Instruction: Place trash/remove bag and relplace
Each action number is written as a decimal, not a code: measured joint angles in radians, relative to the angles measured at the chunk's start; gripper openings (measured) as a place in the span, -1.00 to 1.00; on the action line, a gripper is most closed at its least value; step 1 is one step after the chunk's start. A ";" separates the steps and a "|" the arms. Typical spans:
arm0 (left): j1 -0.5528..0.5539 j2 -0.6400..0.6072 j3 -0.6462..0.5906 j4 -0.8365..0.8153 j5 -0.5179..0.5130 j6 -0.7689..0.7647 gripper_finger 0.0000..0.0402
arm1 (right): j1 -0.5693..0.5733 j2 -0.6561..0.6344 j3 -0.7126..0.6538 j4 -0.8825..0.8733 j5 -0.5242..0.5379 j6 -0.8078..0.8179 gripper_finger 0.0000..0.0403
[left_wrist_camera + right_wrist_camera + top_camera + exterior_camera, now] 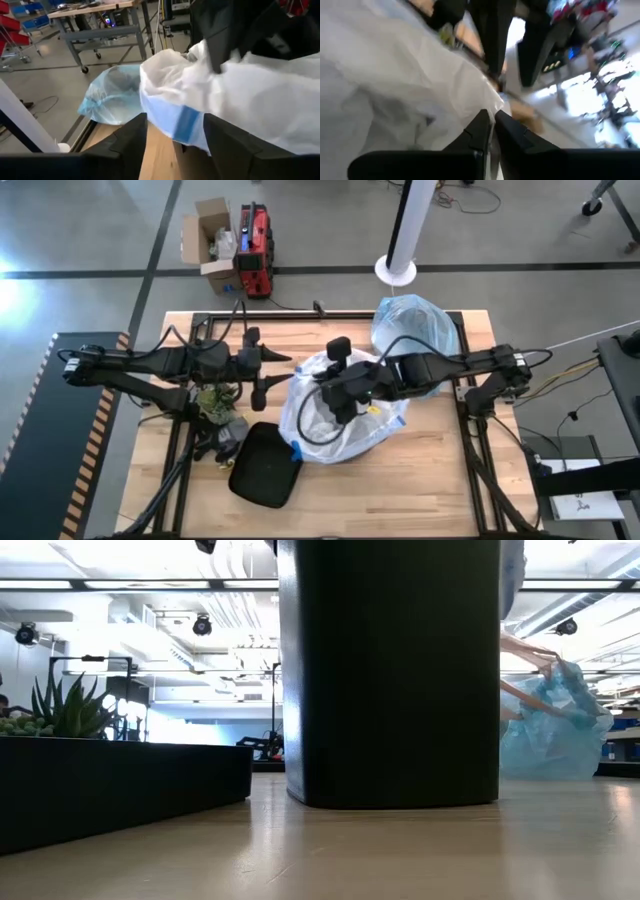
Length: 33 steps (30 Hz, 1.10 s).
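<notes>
A white translucent plastic bag (345, 425) with a blue band (182, 125) hangs over the top of a tall black bin at the table's middle. My right gripper (335, 402) is over it and shut on its plastic (492, 120). My left gripper (266, 374) is open at the bag's left side; in the left wrist view (175, 150) its fingers stand on either side of the bag's banded edge, and I cannot tell whether they touch it. The light-blue bag (415, 325) sits bunched on the table at the far right and also shows in the low view (555, 730). No loose trash shows plainly. My right gripper pinches a thin raised fold of the white bag's upper plastic (490, 102) between its two fingers. The fingers come from the table's right side, slanting down. The rest of the bag spreads below them over the tall bin.
A low black tray (265, 465) rests on the table near the front left and shows at the left of the low view (390, 670). A dark tray of green plants (215, 402) stands under my left arm. Bare wood (420, 480) lies at the front right.
</notes>
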 joint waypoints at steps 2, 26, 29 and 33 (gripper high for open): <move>0.000 0.000 0.000 -0.008 0.000 0.000 -0.07 | 0.015 0.000 0.000 0.035 0.004 -0.048 -0.98; 0.106 -0.033 0.000 -0.058 0.238 0.062 0.21 | 0.020 0.028 -0.012 0.079 0.001 -0.203 -0.99; 0.143 -0.032 0.000 -0.083 0.375 0.068 0.24 | 0.020 0.026 -0.017 0.094 0.003 -0.209 -0.99; 0.184 0.004 0.000 -0.097 0.507 0.069 0.23 | 0.018 0.026 -0.018 0.116 -0.004 -0.224 -0.99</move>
